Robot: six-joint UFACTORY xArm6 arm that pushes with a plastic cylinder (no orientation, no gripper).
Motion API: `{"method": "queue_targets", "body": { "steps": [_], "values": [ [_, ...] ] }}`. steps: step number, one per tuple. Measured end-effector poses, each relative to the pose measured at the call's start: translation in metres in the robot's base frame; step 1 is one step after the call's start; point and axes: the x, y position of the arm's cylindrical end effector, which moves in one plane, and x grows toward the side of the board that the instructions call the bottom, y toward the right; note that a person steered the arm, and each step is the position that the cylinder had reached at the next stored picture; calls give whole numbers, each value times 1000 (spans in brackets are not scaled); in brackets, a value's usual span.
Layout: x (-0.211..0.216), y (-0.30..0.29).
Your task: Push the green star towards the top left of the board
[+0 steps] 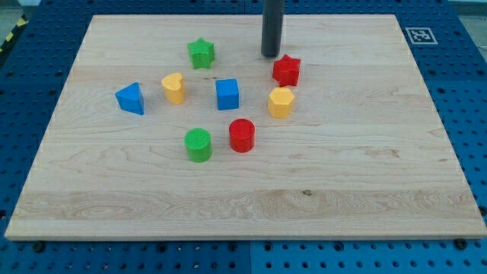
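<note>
The green star (202,53) lies on the wooden board (99,190), in the upper middle, a little left of centre. My tip (270,55) stands to the star's right, about level with it and well apart from it. The tip is just up-left of the red star (287,71), close to it but with a small gap.
Around the centre lie a yellow heart-like block (173,87), a blue triangular block (131,99), a blue cube (227,94), a yellow hexagonal block (281,102), a red cylinder (242,135) and a green cylinder (198,144). A fiducial tag (420,35) marks the top right corner.
</note>
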Motion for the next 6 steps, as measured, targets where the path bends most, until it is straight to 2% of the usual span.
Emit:
{"method": "queue_targets", "body": {
  "steps": [2,3,4,5,6],
  "values": [
    [-2,-52],
    [-33,-120],
    [-41,-164],
    [4,-149],
    [16,-160]
  ]
}}
